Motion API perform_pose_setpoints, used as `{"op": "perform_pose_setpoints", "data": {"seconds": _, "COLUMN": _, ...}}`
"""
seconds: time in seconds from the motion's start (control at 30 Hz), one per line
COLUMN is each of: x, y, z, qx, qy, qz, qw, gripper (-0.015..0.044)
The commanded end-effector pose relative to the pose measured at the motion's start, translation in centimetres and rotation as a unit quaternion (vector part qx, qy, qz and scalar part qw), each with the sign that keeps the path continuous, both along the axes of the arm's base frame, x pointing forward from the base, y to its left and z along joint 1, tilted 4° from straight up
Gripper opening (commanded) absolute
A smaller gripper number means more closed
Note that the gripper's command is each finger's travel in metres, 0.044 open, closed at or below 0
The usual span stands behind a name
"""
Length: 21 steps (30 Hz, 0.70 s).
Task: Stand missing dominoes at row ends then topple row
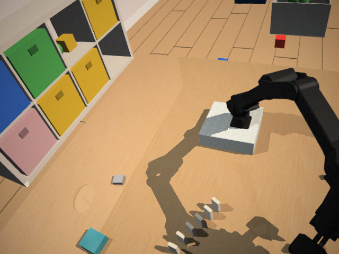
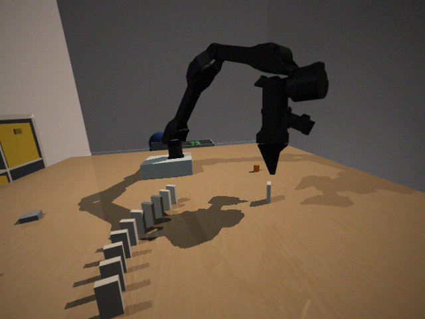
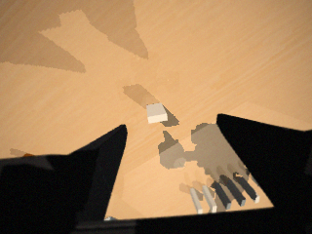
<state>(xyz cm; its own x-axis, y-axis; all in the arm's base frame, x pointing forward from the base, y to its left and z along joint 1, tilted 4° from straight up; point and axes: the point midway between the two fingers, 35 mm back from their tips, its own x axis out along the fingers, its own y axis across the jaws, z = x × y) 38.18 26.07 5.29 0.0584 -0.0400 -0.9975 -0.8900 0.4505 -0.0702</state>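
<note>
A single pale domino point(image 2: 268, 192) point(image 3: 157, 113) stands upright, apart from the row. My gripper point(image 2: 271, 173) point(image 3: 171, 123) is open and empty, pointing down just above this domino; in the wrist view the domino shows between and slightly beyond the fingertips. A row of several evenly spaced dominoes stands upright, from a near end domino point(image 2: 109, 298) to the far end domino point(image 1: 215, 203) point(image 2: 171, 194) nearest the arm's base. Part of the row shows at the lower right of the wrist view. In the top view the lone domino is not visible and the near part of the row is cut off.
The arm's base stands on a white block point(image 1: 230, 143) point(image 2: 166, 169). A grey block point(image 1: 118, 179) point(image 2: 30, 216) and a teal block point(image 1: 93, 240) lie left of the row. An orange cube point(image 2: 256, 168) lies behind the lone domino. A cube shelf point(image 1: 67, 69) borders the left.
</note>
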Motion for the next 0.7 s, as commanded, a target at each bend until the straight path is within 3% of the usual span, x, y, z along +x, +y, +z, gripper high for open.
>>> {"op": "perform_pose_setpoints", "data": {"seconds": 0.0, "x": -1.0, "y": -0.6, "z": 1.6, "qx": 0.017, "qy": 0.047, "qz": 0.012, "qw": 0.999, "gripper": 0.0440}}
{"op": "perform_pose_setpoints", "data": {"seconds": 0.2, "x": -1.0, "y": -0.6, "z": 1.5, "qx": 0.017, "qy": 0.047, "qz": 0.012, "qw": 0.999, "gripper": 0.0440}}
{"op": "perform_pose_setpoints", "data": {"seconds": 0.5, "x": -1.2, "y": -0.6, "z": -4.4, "qx": 0.017, "qy": 0.047, "qz": 0.012, "qw": 0.999, "gripper": 0.0440}}
{"op": "perform_pose_setpoints", "data": {"seconds": 0.67, "x": -1.2, "y": -0.7, "z": -5.0, "qx": 0.017, "qy": 0.047, "qz": 0.012, "qw": 0.999, "gripper": 0.0440}}
